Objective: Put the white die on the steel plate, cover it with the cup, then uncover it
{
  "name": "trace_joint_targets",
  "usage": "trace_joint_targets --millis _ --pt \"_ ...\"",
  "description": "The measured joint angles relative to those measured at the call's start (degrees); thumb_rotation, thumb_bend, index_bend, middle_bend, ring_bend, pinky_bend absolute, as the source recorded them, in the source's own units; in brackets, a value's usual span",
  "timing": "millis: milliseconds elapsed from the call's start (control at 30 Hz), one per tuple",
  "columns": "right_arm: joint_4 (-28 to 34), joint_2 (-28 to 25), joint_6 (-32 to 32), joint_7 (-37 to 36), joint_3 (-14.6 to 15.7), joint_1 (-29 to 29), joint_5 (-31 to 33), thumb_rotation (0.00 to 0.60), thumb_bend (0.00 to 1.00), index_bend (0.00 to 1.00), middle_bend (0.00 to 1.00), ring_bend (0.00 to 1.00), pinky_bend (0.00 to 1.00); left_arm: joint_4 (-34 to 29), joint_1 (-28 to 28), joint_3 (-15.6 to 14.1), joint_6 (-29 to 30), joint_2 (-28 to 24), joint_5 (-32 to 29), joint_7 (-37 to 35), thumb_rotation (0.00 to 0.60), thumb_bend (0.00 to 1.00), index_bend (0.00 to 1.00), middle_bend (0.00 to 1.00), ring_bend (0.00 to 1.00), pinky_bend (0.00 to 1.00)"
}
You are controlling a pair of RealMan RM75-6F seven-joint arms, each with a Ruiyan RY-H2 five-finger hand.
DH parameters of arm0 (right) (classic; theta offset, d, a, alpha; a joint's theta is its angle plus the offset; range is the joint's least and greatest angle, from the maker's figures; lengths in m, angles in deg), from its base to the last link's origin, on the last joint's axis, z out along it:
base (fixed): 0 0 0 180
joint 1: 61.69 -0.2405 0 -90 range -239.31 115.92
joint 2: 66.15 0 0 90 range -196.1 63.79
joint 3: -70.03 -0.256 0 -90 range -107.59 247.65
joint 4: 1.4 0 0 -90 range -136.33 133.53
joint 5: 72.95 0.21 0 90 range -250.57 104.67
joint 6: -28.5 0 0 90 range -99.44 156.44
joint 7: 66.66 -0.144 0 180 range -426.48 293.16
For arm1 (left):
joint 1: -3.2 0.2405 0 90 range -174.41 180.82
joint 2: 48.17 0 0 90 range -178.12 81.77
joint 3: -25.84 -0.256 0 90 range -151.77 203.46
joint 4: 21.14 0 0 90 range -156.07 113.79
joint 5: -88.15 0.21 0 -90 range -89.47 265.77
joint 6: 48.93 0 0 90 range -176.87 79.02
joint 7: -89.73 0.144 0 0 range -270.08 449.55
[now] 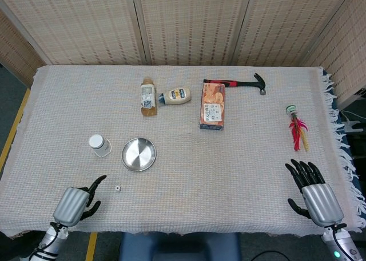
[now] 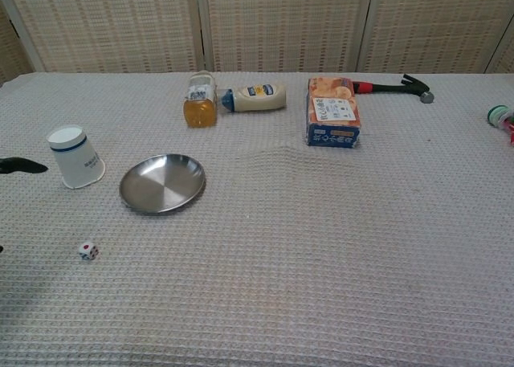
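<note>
Head view: left hand (image 1: 73, 202) empty beside die (image 1: 117, 188).

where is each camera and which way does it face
Head view: high above the near edge, looking steeply down at the whole table; left hand and right hand show.
Chest view: low at the near edge, looking across toward the screens; only a dark left fingertip shows.
Shared: die, steel plate, cup.

White die (image 2: 88, 251) with dark and red pips. White cup (image 2: 75, 156), blue band. Shiny grey plate (image 2: 162, 183). Amber bottle (image 2: 200, 99). Orange-and-blue box (image 2: 332, 111). Red-and-black hammer (image 1: 236, 84). Pale waffle-weave cloth (image 2: 321, 254). Silver-and-black hands (image 1: 73, 204).
</note>
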Motion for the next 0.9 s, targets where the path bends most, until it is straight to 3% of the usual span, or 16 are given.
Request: trace_joint_targets --millis 300,900 --pt "-0.2 -0.2 0.6 -0.3 -0.3 -0.2 0.8 0.600 0.17 0.00 0.00 0.00 0.00 6.1 -3.2 1.0 -7.8 6.0 -4.9 1.7 0.600 0.38 0.31 1.00 0.93 0.99" --pt "-0.3 0.3 2.0 0.8 -1.0 -0.7 3.0 0.600 0.17 0.00 0.00 0.00 0.00 13.3 -6.7 2.2 -10.1 11.3 -6.5 -1.2 0.600 0.38 0.38 1.00 0.95 1.00"
